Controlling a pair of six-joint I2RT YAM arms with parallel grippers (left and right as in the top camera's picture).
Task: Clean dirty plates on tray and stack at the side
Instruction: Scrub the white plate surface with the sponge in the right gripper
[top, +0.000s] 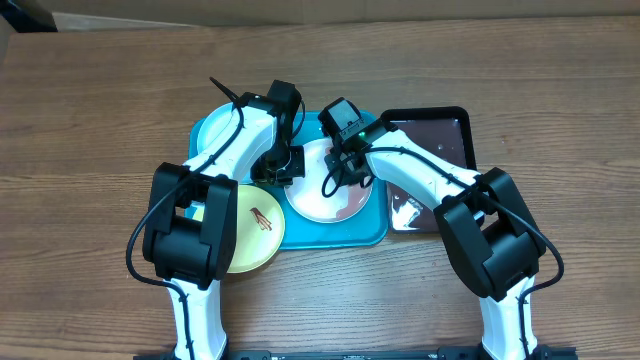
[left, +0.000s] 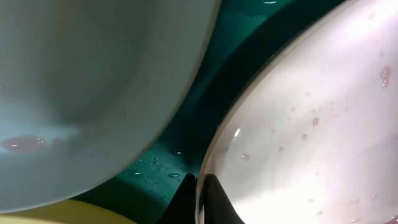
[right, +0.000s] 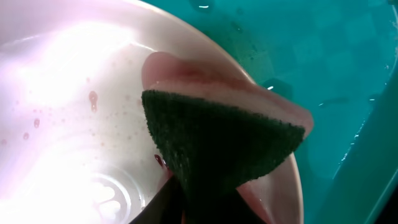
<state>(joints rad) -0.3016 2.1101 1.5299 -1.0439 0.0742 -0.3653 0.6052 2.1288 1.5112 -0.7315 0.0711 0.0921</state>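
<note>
Overhead and wrist views. The white plate (top: 318, 195) lies in the middle of the tray (top: 365, 232), wet with droplets. The left gripper (left: 200, 198) is clamped on its rim at the tray's centre, only the fingertips in view. The right gripper (right: 181, 202) pinches a sponge (right: 217, 137), green side showing, over the plate's edge; its fingers are mostly hidden and cut off. The mint plate (top: 213, 128) sits at the tray's far left corner, partly under the left arm. The yellow-green plate (top: 258, 235), bearing a brown smear (top: 262, 217), overlaps the tray's near left edge. A black tray (top: 440, 140) adjoins the tray's right side.
</note>
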